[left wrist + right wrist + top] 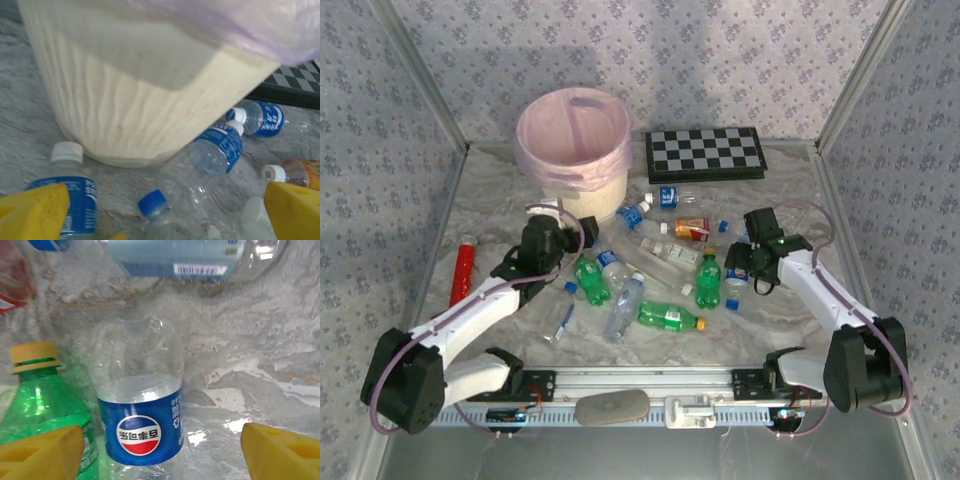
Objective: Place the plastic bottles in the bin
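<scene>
Right wrist — jaws wide, Pepsi bottle [140,430] btwn — no grip.

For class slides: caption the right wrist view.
Open right gripper straddles a clear Pepsi bottle beside a green bottle.

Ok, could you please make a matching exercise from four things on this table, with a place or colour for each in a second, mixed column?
Things:
1. bin
2. chessboard
3. red tube
4. Pepsi bottle

Descriptions:
A. blue label, beside a green bottle
B. black and white squares, at the back of the table
C. lined with a pink bag
D. lying at the left, apart from the bottles

Pairs: 1-C, 2-B, 3-D, 4-A
</scene>
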Robot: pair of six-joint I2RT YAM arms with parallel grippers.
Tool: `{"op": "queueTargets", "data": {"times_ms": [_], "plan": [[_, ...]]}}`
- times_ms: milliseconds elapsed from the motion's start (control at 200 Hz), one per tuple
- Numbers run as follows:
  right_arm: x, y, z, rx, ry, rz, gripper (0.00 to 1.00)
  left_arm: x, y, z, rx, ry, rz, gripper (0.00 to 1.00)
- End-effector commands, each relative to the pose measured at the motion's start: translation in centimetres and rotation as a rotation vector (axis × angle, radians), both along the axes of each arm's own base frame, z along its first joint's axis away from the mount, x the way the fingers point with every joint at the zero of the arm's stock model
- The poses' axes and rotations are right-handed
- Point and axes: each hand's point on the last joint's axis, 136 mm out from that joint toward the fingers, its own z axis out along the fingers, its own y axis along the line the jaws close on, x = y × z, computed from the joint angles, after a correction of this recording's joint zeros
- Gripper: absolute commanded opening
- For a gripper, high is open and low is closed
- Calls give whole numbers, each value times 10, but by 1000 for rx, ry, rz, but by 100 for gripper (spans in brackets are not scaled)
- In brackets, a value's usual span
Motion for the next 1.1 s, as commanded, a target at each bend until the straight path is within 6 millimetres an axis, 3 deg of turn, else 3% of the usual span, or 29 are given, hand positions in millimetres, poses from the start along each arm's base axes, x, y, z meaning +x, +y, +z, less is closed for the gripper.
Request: {"op": "queueTargets", "data": {"times_ms": [0, 120, 250, 500, 705, 864, 1094], "plan": [[-1, 1, -16, 1, 34, -28, 81, 4, -32, 11, -127, -12, -49, 100], [12, 7, -22, 26, -12, -15, 81, 1, -66, 9, -134, 3, -127, 100], [23, 11, -35, 52, -34, -20, 80, 2, -89, 10, -112, 8, -183, 100], [33, 10, -55, 61, -24, -20, 72, 4, -91, 12, -103, 6, -185, 100], [33, 8, -60, 64, -7, -27, 57, 4, -91, 11, -100, 16, -185, 100], [35, 10, -29, 81, -67, -20, 51, 3, -101, 20, -112, 2, -235, 100], [68, 41, 66, 243, -324, 38, 49, 0, -134, 43, -177, -48, -403, 100]]}}
